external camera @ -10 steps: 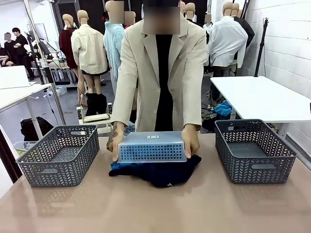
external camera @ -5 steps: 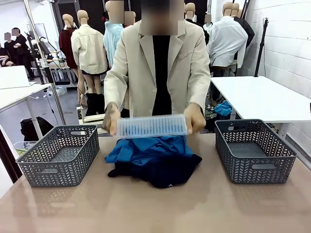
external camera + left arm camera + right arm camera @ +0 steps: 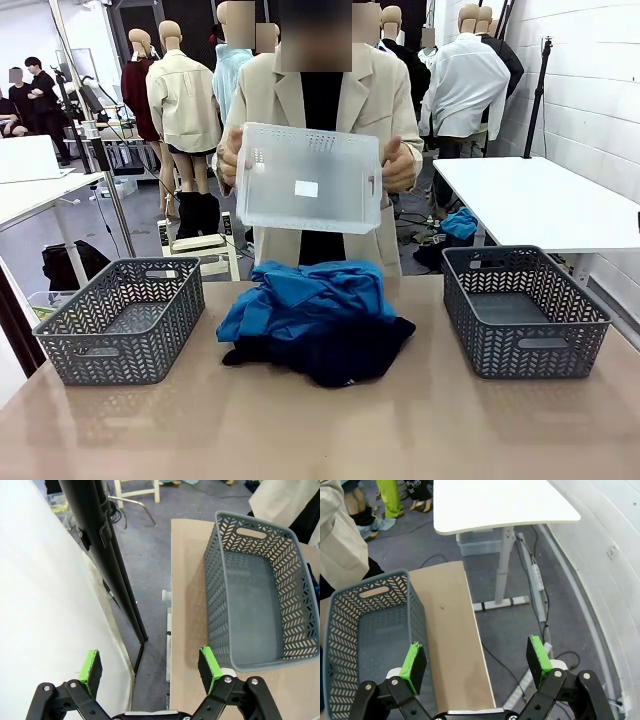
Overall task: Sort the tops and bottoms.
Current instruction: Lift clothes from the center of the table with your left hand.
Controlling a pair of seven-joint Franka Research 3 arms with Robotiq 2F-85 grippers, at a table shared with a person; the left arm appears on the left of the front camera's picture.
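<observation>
grey plastic baskets stand at either end of the tan table (image 3: pixel 300 430) in the front view, the left basket (image 3: pixel 100 350) and the right basket (image 3: pixel 520 352), both with nothing in them. between them, in the middle of the table, lies one heap of clothes: the tops (image 3: pixel 305 290), bright blue and crumpled, sit on the far and upper part, and the bottoms (image 3: pixel 340 355), almost black, lie under them and spill toward the near edge. behind the heap a person in a cream jacket holds a clear bin (image 3: pixel 310 178) at chest height, well above the clothes, one hand (image 3: pixel 229 160) on each short side.

left wrist view: the left gripper (image 3: pixel 150 664) hangs beyond the table's end, over the floor, its jaws wide apart with nothing between the green pads. the left basket sits on the table ahead and to one side, and a black pole (image 3: pixel 110 555) slants past.

right wrist view: the right gripper (image 3: pixel 476 657) has its jaws wide apart too, holding nothing, over the table's edge beside the right basket. a white table (image 3: pixel 495 502) stands farther off.
</observation>
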